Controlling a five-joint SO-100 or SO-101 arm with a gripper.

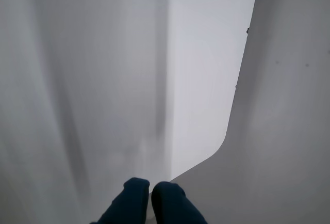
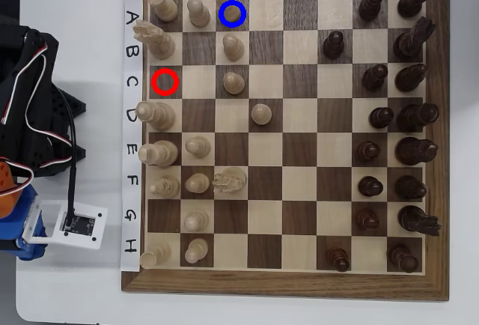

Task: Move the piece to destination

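Wooden chessboard (image 2: 284, 284), dark pieces (image 2: 389, 117) at right, red ring (image 2: 165, 81), a white table top.

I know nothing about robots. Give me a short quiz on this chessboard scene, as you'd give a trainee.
1. True or false: a chess piece stands inside the red ring in the overhead view.
2. What stands inside the blue ring? A: a light piece. B: a dark piece. C: nothing.
3. Fill in: in the wrist view the tool has its fingertips ___ and holds nothing.

Key:
1. False. That square is bare.
2. A. The light piece stands on it.
3. Together (shut).
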